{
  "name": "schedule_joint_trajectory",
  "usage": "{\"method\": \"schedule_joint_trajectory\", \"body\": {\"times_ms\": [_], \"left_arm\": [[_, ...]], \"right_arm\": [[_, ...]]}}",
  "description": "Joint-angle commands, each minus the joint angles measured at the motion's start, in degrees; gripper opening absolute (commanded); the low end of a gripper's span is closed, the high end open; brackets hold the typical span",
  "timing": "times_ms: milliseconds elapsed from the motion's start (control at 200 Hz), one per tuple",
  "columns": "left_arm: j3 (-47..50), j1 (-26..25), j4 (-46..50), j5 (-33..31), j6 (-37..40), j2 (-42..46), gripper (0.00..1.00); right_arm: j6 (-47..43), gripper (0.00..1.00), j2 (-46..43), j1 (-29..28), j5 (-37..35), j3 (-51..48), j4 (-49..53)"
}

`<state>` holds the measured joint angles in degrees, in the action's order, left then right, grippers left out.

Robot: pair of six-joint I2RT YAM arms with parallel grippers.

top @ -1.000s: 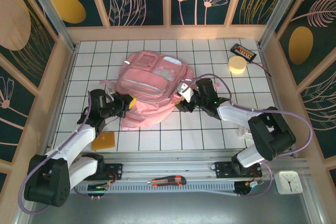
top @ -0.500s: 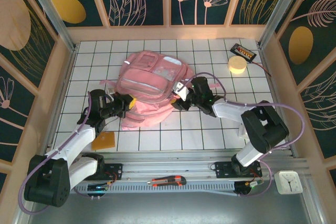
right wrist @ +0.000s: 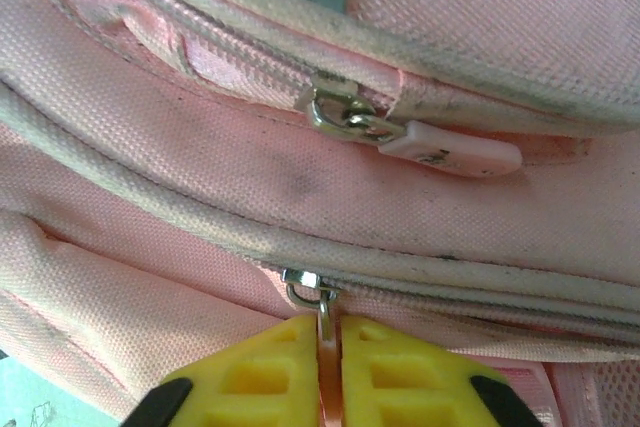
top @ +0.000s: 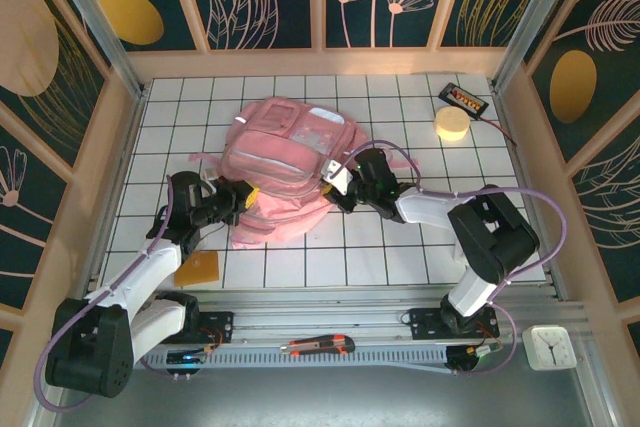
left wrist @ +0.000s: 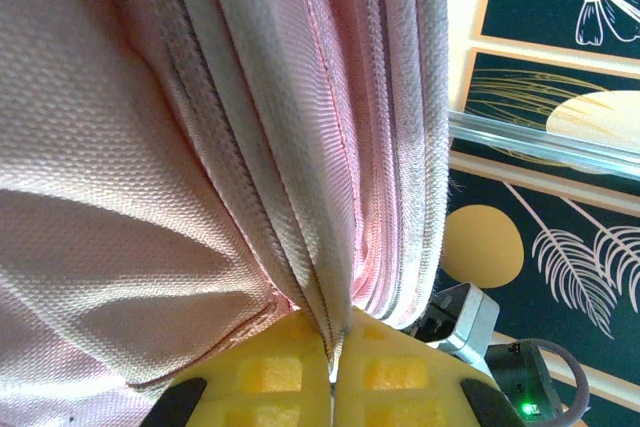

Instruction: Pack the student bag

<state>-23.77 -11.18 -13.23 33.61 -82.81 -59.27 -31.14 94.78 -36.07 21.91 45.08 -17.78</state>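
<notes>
Our right jaws are shut tight on a small zipper pull (right wrist: 322,319) of the student bag (top: 288,152). The yellow pads (right wrist: 250,377) pinch the thin tab just below its metal ring (right wrist: 300,282). We think we hold it there so we can slide the zipper and open a pocket. A second zipper pull (right wrist: 450,155), pale pink, lies free just above it on another zipper line.

Our left jaws are shut too, clamped on a fold of pink cloth (left wrist: 330,277) beside a zipper seam. We think this grip keeps the soft bag from sliding or bunching up when the other arm pulls. So we hold the bag from its left and right sides.

The bag lies flat, front side up, around the middle of the white surface (top: 400,247), a bit toward the far edge and the left.

A yellow roll (top: 451,125) and a black box (top: 463,99) sit by the far right corner, well apart from the bag. An orange flat piece (top: 197,269) lies near the near edge on the left. These may be things to pack, but a pocket has to open first.
</notes>
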Motion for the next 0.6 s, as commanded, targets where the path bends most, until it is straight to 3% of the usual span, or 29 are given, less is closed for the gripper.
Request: {"method": "schedule_joint_trajectory", "body": {"times_ms": [0,80,440,595], "left_arm": [[0.1,0.5,0.3,0.5,-2.3,1.3,0.0],[0.1,0.6,0.4,0.4,-2.0,1.3,0.0],[-0.5,0.7,3.0,-1.0,0.6,1.9,0.0],[-2.0,0.8,7.4,-2.4,4.2,2.7,0.0]], "right_arm": [[-0.3,0.06,0.1,0.1,-2.3,1.7,-1.1],[-0.5,0.0,-0.9,0.1,-2.7,1.5,-0.2],[1.4,0.0,-8.6,2.0,-3.3,0.5,5.6],[1.3,0.0,-10.1,3.7,0.2,4.3,15.4]]}}
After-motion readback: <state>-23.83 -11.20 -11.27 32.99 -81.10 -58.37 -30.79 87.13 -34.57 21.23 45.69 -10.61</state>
